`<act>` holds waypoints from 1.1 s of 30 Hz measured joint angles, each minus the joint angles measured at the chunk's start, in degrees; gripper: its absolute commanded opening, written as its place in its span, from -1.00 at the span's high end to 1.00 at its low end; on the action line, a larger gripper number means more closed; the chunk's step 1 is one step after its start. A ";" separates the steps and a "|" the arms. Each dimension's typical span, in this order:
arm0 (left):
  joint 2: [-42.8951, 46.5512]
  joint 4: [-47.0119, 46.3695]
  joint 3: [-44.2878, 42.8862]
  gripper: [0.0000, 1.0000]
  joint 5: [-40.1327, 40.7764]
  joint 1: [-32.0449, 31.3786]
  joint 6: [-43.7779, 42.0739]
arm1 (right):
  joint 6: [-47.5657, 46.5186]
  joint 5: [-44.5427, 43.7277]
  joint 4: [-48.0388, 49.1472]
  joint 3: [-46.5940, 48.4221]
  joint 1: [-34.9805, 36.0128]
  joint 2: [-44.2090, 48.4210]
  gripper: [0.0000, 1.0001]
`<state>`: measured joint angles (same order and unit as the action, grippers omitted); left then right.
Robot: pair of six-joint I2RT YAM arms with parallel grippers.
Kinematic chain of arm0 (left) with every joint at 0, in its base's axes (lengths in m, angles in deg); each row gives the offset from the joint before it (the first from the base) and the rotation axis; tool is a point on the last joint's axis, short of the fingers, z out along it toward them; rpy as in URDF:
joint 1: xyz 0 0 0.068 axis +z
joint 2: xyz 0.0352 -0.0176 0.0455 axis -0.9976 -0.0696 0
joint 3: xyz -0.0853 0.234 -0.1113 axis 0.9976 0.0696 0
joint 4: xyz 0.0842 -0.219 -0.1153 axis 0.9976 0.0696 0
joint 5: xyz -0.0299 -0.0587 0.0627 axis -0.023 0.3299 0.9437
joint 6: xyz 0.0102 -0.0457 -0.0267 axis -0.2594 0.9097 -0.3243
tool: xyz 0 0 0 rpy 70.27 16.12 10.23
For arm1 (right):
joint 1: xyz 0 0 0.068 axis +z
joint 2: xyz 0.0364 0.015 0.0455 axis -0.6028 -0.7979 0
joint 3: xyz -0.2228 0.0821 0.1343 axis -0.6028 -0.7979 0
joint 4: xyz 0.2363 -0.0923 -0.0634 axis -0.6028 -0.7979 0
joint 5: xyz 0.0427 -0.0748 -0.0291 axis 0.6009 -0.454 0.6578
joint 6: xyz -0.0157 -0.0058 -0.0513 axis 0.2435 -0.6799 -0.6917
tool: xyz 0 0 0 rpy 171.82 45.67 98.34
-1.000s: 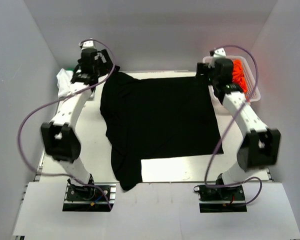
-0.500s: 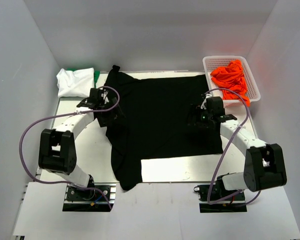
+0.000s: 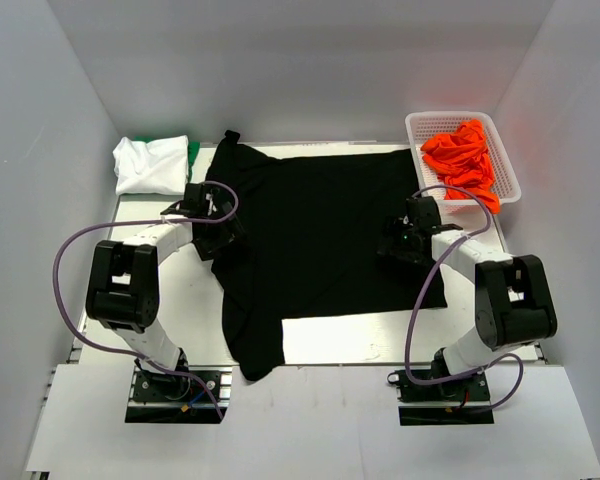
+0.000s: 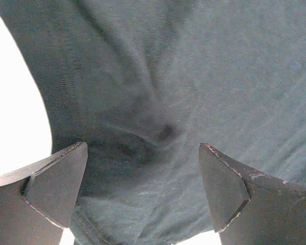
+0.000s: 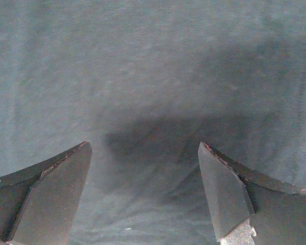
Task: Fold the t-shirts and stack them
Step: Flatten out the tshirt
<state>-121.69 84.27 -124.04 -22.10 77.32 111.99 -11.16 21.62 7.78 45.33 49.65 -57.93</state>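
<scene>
The black t-shirt [image 3: 320, 230] lies spread across the middle of the white table [image 3: 180, 300], a soft matte knit; its far and right edges lie straight, while its left side sags in loose folds, with a strip reaching the near table edge. At the far left corner sits a folded white t-shirt [image 3: 150, 163], rumpled, with a green one [image 3: 193, 152] just behind it. The bright orange t-shirts [image 3: 462, 155] are heaped in a white lattice basket [image 3: 435, 122] at the far right.

The left gripper [image 4: 143, 148] is spread wide over the shirt's creased left border, where fine-ribbed cloth puckers into a small dimple between its dark wedge fingers [image 4: 51, 189]; the right gripper [image 5: 144, 145] gapes equally wide above smooth, flat cloth near the right edge. Both hold nothing; whether their tips touch the fabric cannot be told.
</scene>
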 measured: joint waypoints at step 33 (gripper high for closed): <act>-6.27 9.53 -5.81 -0.08 22.49 0.24 0.00 | -0.22 0.59 -1.07 1.81 -6.60 -2.80 -0.81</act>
<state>-127.97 93.80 -129.85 0.39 77.56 111.99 -11.38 22.21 6.71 47.14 43.05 -60.73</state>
